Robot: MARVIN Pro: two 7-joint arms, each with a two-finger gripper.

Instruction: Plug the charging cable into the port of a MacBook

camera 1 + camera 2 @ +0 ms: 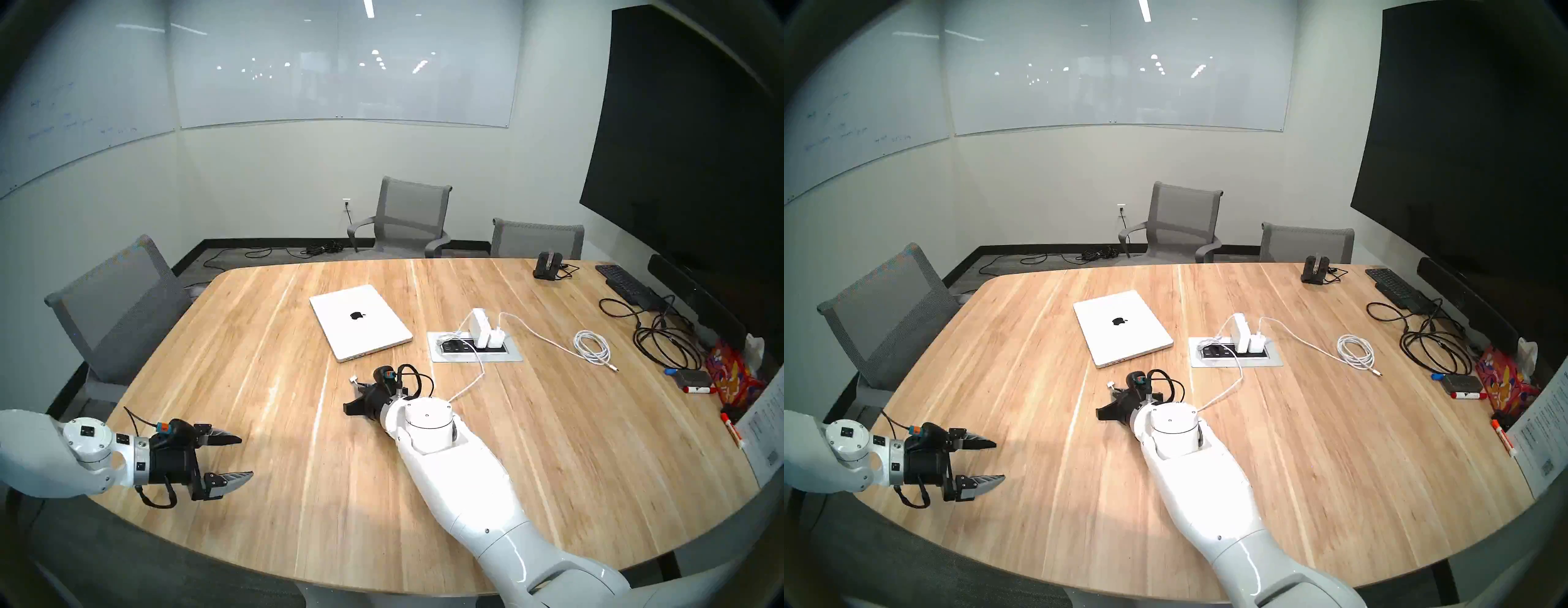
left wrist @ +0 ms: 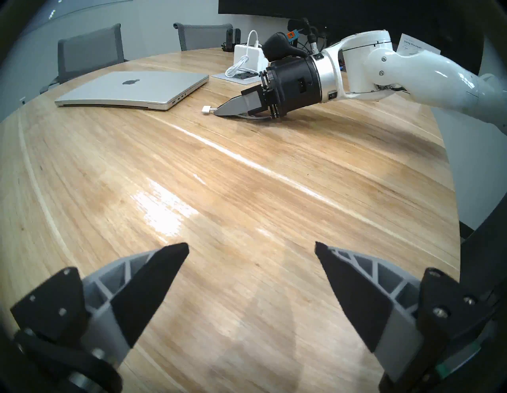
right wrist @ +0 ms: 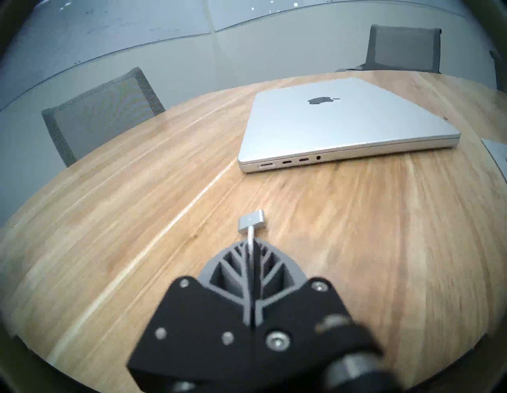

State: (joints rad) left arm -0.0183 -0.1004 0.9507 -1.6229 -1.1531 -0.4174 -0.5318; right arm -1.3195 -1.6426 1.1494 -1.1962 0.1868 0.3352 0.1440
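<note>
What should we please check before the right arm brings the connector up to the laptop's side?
1. Right pincer shut on the charging cable: ok.
2. Connector sticks out ahead of the fingertips: ok.
3. Port, endmost slot on the MacBook edge, unobstructed: ok.
4. Connector lined up with port: not ok, it sits apart and aimed left of it.
5. Cord slack behind the arm: cannot tell.
6. Left pincer open and away from the path: ok.

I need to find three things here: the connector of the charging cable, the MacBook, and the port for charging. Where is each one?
charging cable [image 3: 251,221], right wrist view: on its flat silver connector.
MacBook [image 3: 343,120], right wrist view: on the lid, below the logo.
port [image 3: 266,165], right wrist view: on the endmost slot of the side edge.
</note>
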